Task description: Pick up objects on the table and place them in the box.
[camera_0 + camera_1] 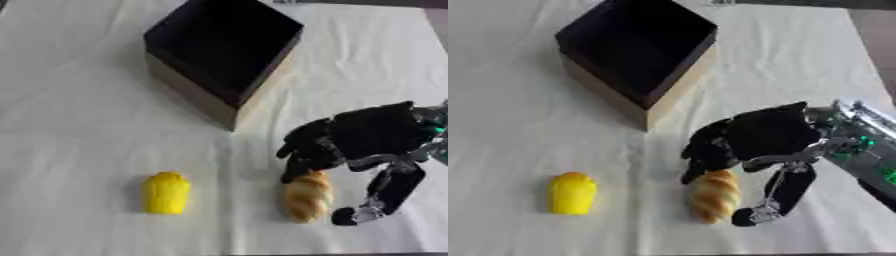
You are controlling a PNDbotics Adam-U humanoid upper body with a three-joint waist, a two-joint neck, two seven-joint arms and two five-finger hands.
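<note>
Right hand (754, 137) open over bread (714, 196) near table's (70, 125) front edge; corn (165, 192) alongside, box (223, 50) toward far edge.

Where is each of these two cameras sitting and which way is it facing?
Left eye view: in the head, looking down at the table; the right hand enters from the right, over the bread.
Right eye view: same head, slightly offset, looking down; more of the right arm shows.
Shared: the box, the yellow object, bread and right hand; no left hand.
</note>
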